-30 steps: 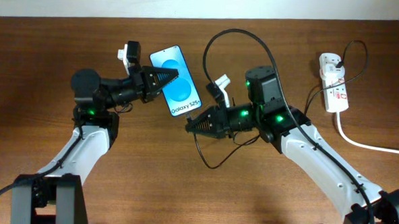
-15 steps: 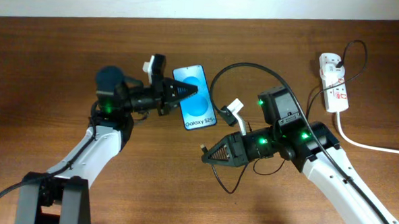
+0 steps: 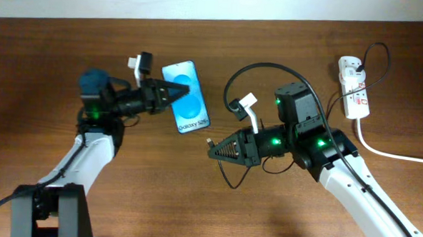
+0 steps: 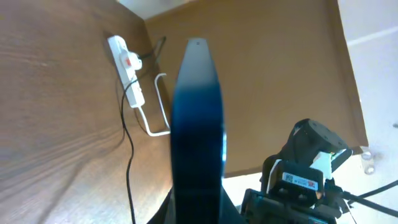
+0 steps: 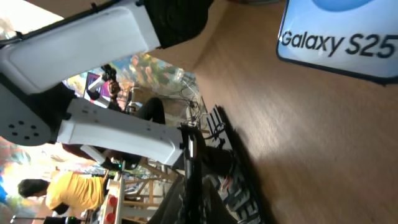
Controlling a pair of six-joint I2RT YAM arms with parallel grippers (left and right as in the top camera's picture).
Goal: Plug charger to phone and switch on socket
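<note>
L gripper (image 3: 175,93) pinches the phone (image 3: 188,112) by its edge. R gripper (image 3: 213,151) pinches the charger (image 3: 264,64) by its tip, near phone's bottom end.

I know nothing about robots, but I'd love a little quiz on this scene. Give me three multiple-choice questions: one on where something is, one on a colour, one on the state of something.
1. Where does the socket lie?
A) between the two arms
B) towards the right end of the table
C) in the left arm's jaws

2. What colour is the screen of the phone?
A) red
B) green
C) blue

3. How is the connector tip of the charger right now?
A) pinched in the right arm's jaws, apart from the phone
B) plugged into the phone
C) lying loose on the table

Answers:
1 B: the overhead view shows it flat on the wood near the right edge.
2 C: the screen is bright blue with dark lettering.
3 A: bare wood shows between the tip and the phone.
</note>
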